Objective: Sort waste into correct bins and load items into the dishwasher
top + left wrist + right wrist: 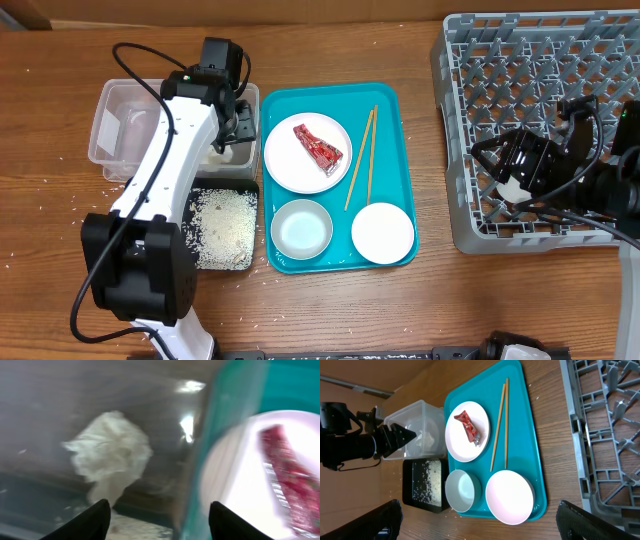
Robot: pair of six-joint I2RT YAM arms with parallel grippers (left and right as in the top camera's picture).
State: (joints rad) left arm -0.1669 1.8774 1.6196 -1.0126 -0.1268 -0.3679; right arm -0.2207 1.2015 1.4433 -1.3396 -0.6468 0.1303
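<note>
The left jaws stand wide apart and hold nothing. The tissue wad [112, 452] lies just ahead of them inside the clear tub [120, 125], whose wall meets the rim of the teal tray [390, 110]. Beside the tub, the black tray [410, 496] holds rice grains [225, 225].

On the teal tray, a plate [290, 165] carries the red wrapper [317, 146]. Chopsticks [360, 160], a small bowl [301, 228] and a wider bowl [382, 232] lie alongside.

The left arm [165, 170] stretches across the counter [330, 310], its wrist bent down over the tub's corner.

The right jaws, also wide open and empty, hang over the dish rack [540, 60]. A white shape beside them may be a cup.
</note>
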